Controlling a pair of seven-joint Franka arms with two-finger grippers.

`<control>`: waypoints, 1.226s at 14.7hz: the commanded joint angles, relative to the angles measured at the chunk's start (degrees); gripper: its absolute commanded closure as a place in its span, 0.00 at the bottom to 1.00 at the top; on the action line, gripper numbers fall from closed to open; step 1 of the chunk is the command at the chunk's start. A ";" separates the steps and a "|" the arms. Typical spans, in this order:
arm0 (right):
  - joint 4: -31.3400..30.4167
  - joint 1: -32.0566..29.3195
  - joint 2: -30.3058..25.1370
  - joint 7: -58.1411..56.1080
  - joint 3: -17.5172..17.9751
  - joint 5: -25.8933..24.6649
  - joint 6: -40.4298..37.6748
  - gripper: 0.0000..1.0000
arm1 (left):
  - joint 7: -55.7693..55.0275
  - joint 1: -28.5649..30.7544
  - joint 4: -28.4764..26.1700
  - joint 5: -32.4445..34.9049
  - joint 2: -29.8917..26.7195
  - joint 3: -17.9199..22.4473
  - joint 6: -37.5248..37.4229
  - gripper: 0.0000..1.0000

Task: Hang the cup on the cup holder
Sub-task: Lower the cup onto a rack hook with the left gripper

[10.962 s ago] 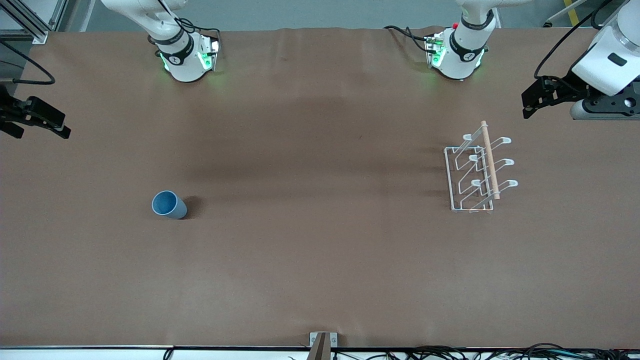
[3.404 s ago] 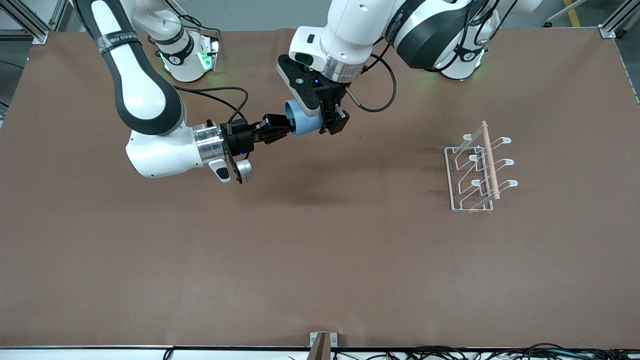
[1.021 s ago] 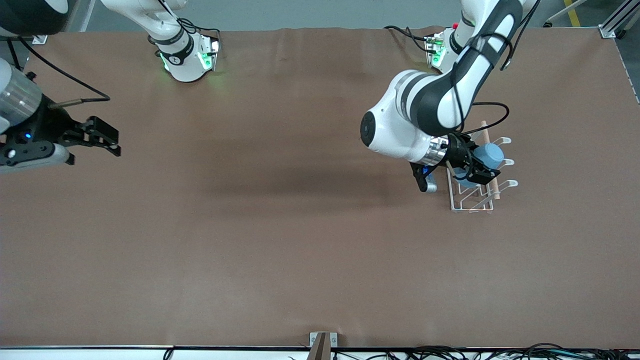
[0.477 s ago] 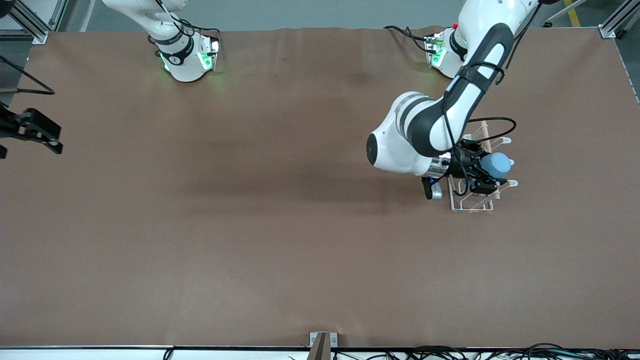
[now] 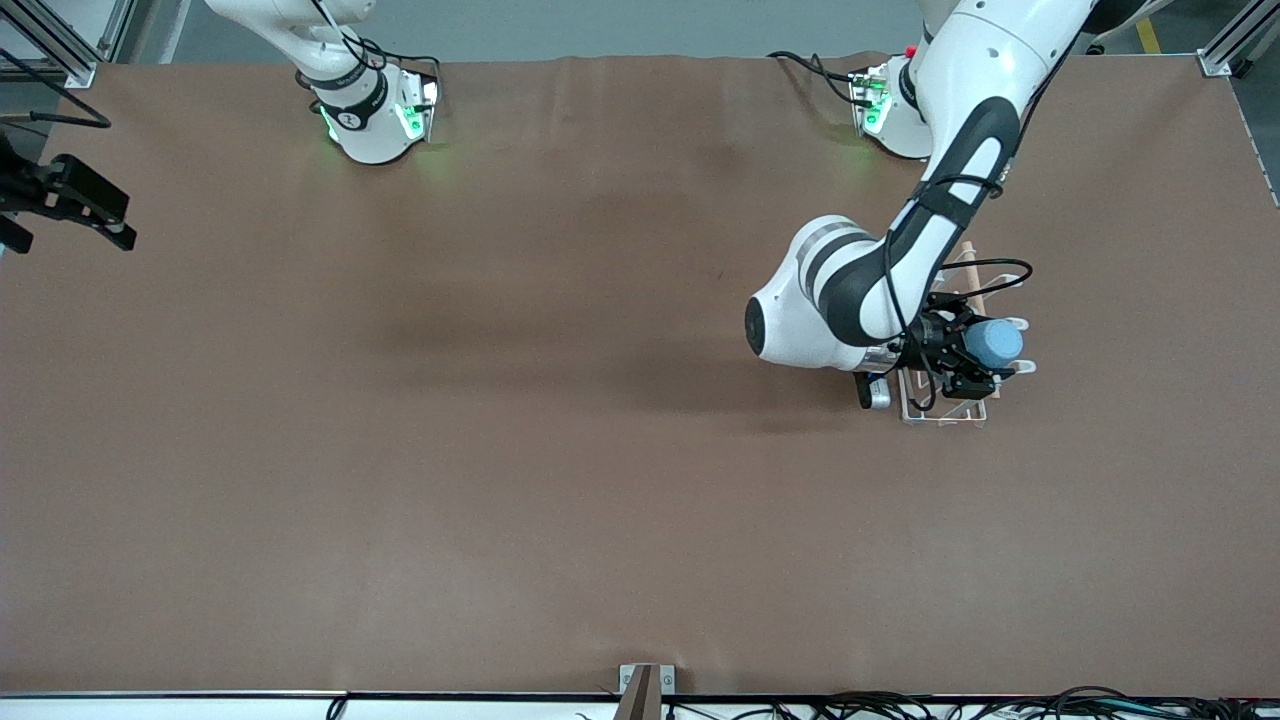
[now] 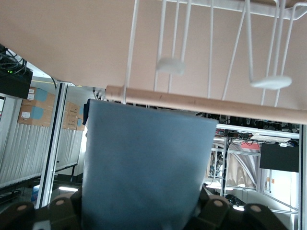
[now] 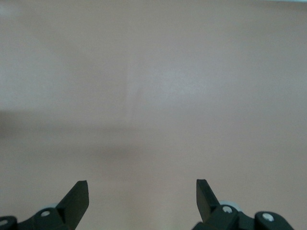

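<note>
Left gripper point(image 5: 968, 362) clamps cup point(image 5: 995, 343) over cup holder point(image 5: 940, 415); right gripper point(image 7: 142, 192) wide, waiting at table edge

Front view: high camera looking steeply down across the whole brown counter point(image 5: 560, 480), arm bases along its top edge. Left wrist view: very close, looking past the cup point(image 6: 144, 167) at the rack point(image 6: 211, 62) and its wooden rod point(image 6: 206, 103); the front view shares this cup point(image 5: 996, 342) and rack point(image 5: 940, 415). Right wrist view: close, facing bare counter point(image 7: 153, 86) between its jaws.
</note>
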 commanded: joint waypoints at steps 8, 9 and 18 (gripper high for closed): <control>-1.70 -0.68 -1.42 5.67 -0.01 3.54 0.29 0.01 | 0.79 -0.10 0.61 2.96 3.59 -0.14 -0.25 0.51; -1.88 -0.68 -1.33 5.75 -0.01 3.54 -0.24 0.01 | 0.79 -0.01 0.70 3.05 3.68 -0.14 -0.07 0.51; -2.23 -0.85 -1.41 5.14 -0.09 3.45 0.46 0.01 | -3.42 -0.28 0.79 4.28 5.09 -0.14 0.10 0.00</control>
